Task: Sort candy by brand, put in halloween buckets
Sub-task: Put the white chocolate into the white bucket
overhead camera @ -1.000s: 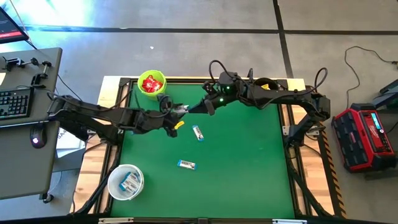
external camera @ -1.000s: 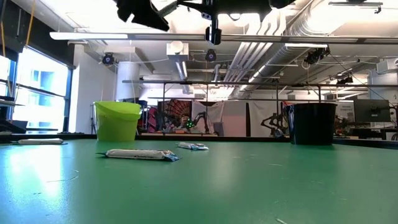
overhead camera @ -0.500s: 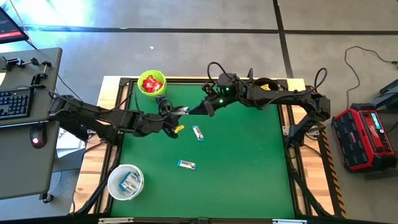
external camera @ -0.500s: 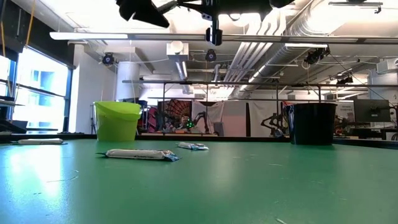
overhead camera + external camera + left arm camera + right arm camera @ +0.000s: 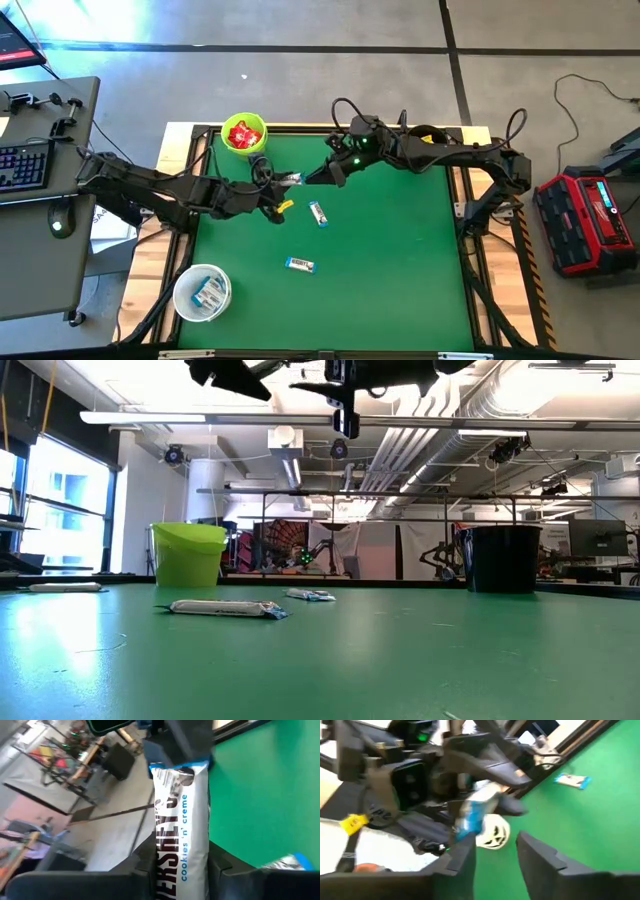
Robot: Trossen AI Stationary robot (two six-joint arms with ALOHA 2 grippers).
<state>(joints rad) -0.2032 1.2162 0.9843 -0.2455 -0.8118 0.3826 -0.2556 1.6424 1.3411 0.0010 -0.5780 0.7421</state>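
You had white-blue bar (image 5: 181,825) clamped in left gripper (image 5: 175,870), mid-air over table (image 5: 400,260) nr green bucket (image 5: 244,135). Right gripper (image 5: 492,852) parted, let go. Bar light, slick wrapper, stiff; pinch mid-length, w/ firm squeeze.

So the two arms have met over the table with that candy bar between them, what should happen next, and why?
Probably the right gripper should back away. The left gripper is closed on the white-and-blue bar, while the right one's fingers stand apart and hold nothing. Then the left arm could carry it to the white bucket, where similar bars lie.
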